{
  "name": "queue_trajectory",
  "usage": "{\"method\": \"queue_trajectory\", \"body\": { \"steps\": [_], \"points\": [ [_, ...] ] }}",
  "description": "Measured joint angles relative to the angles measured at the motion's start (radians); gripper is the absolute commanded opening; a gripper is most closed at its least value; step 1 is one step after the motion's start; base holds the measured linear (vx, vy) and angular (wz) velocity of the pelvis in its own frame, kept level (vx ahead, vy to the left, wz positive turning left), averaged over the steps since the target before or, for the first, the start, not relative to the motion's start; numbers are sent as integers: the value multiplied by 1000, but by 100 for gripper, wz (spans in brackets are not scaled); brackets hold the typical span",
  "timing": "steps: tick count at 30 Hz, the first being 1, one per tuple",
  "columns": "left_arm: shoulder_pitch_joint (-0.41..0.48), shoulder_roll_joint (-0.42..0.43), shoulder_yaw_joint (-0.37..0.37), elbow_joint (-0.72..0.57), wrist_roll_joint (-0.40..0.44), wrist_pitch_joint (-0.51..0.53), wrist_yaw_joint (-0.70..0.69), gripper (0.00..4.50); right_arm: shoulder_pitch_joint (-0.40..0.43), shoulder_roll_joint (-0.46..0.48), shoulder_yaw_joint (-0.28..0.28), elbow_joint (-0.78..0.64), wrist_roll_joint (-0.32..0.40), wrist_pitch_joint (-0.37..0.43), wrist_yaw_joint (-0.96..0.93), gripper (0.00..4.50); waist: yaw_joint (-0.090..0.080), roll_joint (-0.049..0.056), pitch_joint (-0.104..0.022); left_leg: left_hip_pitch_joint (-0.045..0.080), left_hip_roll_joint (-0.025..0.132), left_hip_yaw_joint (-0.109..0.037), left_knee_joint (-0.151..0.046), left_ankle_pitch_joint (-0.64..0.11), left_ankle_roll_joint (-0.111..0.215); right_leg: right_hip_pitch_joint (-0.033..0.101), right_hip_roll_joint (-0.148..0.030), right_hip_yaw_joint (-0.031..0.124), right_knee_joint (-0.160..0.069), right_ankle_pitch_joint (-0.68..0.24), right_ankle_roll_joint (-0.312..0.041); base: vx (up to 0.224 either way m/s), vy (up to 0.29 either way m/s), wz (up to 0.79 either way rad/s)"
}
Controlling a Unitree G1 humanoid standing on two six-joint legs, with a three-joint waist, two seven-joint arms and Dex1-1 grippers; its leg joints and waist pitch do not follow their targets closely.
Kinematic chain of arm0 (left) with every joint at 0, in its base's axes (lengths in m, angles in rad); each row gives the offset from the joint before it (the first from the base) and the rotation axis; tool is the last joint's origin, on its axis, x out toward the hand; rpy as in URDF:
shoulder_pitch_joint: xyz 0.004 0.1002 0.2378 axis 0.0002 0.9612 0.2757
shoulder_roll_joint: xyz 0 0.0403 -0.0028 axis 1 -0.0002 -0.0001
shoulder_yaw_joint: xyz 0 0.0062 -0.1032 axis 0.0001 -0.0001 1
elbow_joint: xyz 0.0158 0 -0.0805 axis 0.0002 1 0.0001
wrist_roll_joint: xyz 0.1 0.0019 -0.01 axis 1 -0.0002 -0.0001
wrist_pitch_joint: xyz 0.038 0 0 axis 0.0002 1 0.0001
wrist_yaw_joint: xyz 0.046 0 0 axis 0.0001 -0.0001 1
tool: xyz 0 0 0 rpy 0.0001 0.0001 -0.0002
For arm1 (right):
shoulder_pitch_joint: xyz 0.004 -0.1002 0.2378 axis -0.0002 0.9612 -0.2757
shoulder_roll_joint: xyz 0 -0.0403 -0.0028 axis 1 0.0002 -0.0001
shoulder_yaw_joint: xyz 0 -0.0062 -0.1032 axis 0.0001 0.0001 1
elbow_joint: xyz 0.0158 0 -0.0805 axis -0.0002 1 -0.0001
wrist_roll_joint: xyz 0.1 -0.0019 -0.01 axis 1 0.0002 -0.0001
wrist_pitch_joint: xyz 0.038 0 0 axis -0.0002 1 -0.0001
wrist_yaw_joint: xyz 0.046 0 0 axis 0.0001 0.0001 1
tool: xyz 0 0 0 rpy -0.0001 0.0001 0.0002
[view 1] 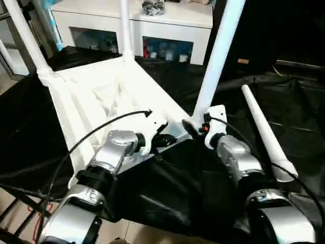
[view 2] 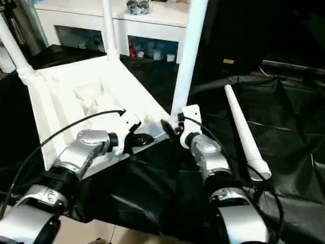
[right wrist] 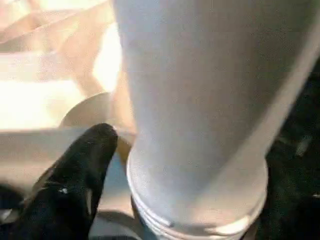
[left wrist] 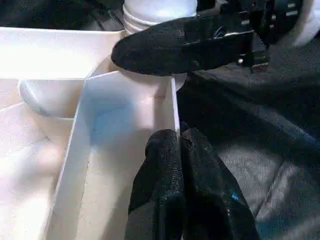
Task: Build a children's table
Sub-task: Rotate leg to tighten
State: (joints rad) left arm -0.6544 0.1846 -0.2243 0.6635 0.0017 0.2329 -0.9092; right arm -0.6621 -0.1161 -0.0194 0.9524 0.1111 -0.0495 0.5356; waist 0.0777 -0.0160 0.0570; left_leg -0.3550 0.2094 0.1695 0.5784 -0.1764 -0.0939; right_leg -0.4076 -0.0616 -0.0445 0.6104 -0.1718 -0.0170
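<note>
The children's table top [view 1: 71,109] lies upside down on a black cloth, ribbed underside up. Three white legs stand in its corner sockets: one at the far left [view 1: 25,38], one at the back [view 1: 125,28] and one at the near right [view 1: 218,56]. Another leg [view 1: 264,132] lies loose on the cloth to the right. My left gripper [left wrist: 178,137] is shut on the thin near rim [left wrist: 172,100] of the table top. My right gripper [view 1: 199,124] stands open around the ridged base of the near right leg [right wrist: 200,125], one finger [right wrist: 85,170] just beside it.
A white cabinet [view 1: 172,20] with glass doors stands behind the table top. The black cloth [view 1: 167,193] covers the work surface and hangs over its near edge. Black cables loop over both of my forearms.
</note>
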Motion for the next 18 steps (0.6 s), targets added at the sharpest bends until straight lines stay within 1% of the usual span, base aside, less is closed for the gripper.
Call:
{"method": "queue_trajectory", "body": {
  "steps": [2,3,6,8,9,11,14,16,18],
  "points": [
    [12,24,-1,-17,-8,-14,-42,0,16,-35,27,-29,0,2,90,399,3,0,0,-1,0,0,-1,0,0,0,0,0,0,0,0,0,0,0],
    [22,49,-2,-32,-19,-24,-90,0,44,-68,50,-69,1,1,184,399,8,0,0,-2,0,0,-2,0,0,-1,0,-1,-1,-1,1,0,0,0],
    [29,87,-7,-46,-31,-36,-166,0,69,-102,72,-120,5,6,313,399,15,0,0,-5,1,0,-1,0,0,-2,0,-1,-1,-3,1,0,0,0],
    [29,102,-10,-49,-35,-40,-200,0,75,-118,80,-141,9,19,366,399,18,1,0,-7,0,1,0,0,1,-3,0,-1,-2,-3,1,0,0,0],
    [30,116,-13,-52,-41,-45,-228,0,82,-135,97,-165,14,29,414,399,20,1,0,-10,0,1,1,-1,1,-5,0,-1,-2,-3,1,0,0,0],
    [33,133,-14,-53,-47,-54,-268,0,91,-156,114,-192,16,44,478,399,23,1,0,-13,0,1,2,-1,2,-8,0,-1,-1,-3,1,0,0,0],
    [41,168,-23,-67,-55,-54,-341,0,114,-192,144,-249,35,85,577,399,29,0,0,-12,1,1,3,-1,2,-8,0,-1,-1,-3,1,0,0,0],
    [47,181,-24,-72,-59,-54,-365,0,119,-199,152,-267,36,100,613,399,31,0,0,-12,1,1,3,-1,2,-8,0,-1,0,-3,1,0,0,0],
    [50,191,-25,-72,-64,-54,-385,0,120,-201,164,-278,36,112,638,373,34,0,0,-12,2,1,4,-1,1,-8,0,-1,1,-3,1,0,0,0]
  ]
}}
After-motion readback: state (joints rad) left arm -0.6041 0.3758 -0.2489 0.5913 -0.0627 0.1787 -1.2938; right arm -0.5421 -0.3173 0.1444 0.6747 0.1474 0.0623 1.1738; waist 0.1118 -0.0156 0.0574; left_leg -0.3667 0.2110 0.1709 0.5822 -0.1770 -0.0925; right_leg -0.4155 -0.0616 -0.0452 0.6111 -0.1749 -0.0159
